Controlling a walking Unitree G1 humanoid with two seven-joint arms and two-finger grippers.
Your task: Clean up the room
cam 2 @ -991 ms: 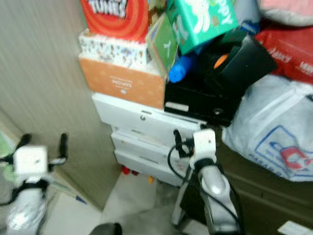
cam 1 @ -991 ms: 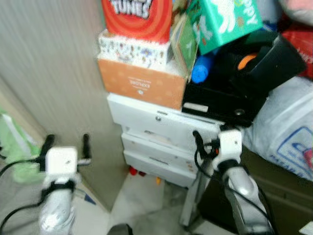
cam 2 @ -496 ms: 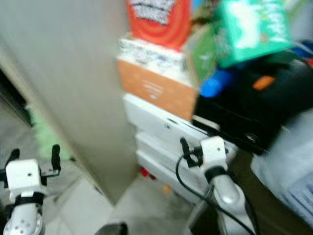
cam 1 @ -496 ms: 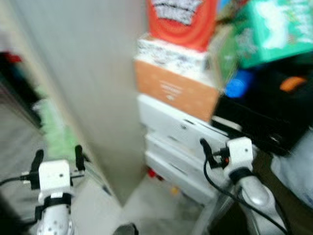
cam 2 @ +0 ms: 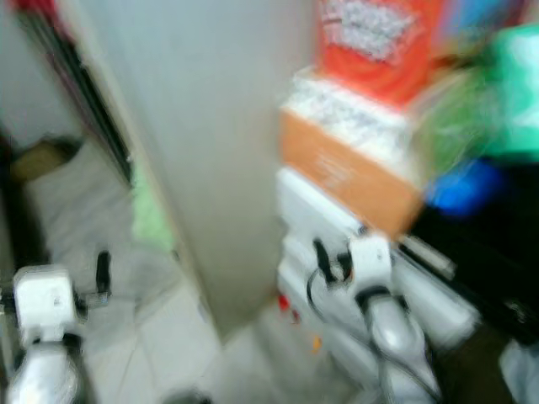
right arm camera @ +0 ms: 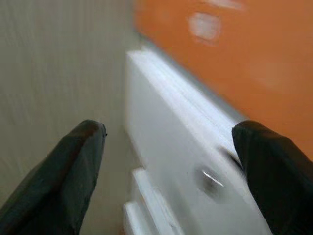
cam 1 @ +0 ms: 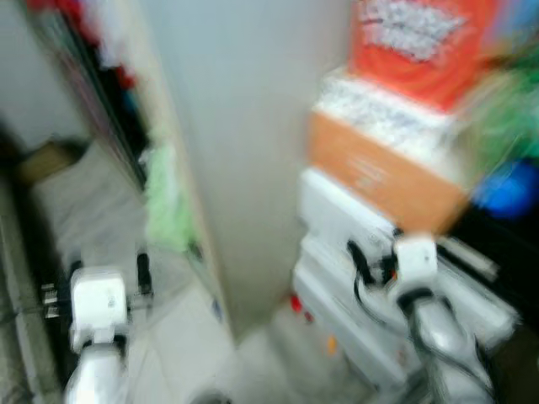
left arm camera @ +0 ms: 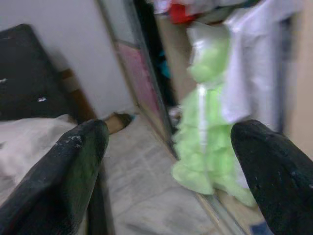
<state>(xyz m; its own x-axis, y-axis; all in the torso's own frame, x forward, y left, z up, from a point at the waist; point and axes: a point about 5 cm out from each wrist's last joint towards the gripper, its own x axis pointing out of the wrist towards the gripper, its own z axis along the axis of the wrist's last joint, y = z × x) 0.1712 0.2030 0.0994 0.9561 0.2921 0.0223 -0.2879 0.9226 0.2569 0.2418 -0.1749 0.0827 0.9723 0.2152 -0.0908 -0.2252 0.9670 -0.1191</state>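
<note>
Left eye view: two empty, spread hands, left hand and right hand.

ahead: wall panel blocks | right: stacked boxes | left: open floor

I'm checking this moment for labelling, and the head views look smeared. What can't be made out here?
- Print on the red box and the orange box: unreadable, motion blur in both eye views.
- Green shape and blue thing at the right edge: blurred, partly cut off.
- Small red and orange bits on the floor: too small.
- Top of the light green garment: blurred in the left wrist view.
</note>
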